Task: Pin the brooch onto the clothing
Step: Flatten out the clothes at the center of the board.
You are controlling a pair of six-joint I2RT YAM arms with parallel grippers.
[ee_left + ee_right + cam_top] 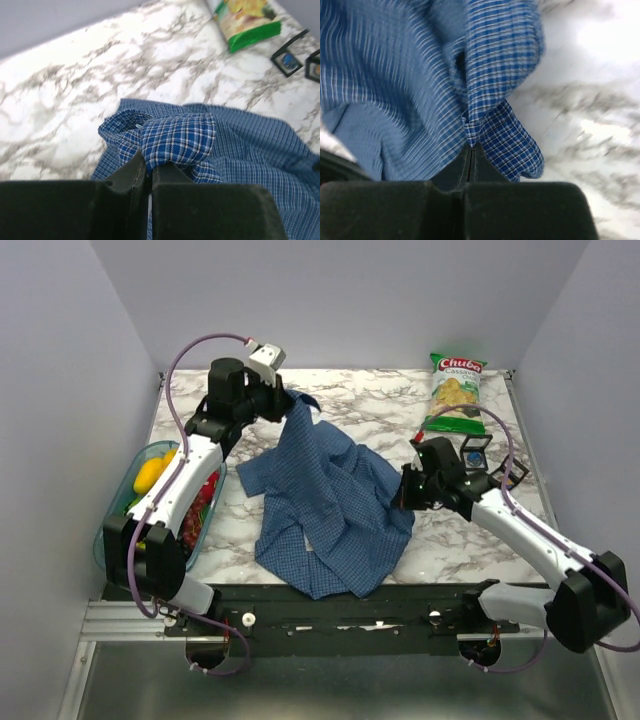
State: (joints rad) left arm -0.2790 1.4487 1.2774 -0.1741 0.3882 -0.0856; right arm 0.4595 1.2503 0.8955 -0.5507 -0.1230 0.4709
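Note:
The clothing [330,500], a blue finely checked shirt, lies crumpled on the marble table, with its far corner pulled up toward the back left. My left gripper [290,400] is shut on that raised fold; in the left wrist view the jaws [149,165] pinch a checked fold of the shirt [180,137]. At the shirt's right edge my right gripper [400,502] is shut too. The right wrist view has its tips [471,146] closed on a hem of the shirt [395,75]. I cannot make out the brooch in any view.
A green chips bag [455,390] lies at the back right, also in the left wrist view [245,20]. Two small black-framed squares [478,450] sit just beyond my right arm. A clear tub of fruit [108,530] stands at the left edge.

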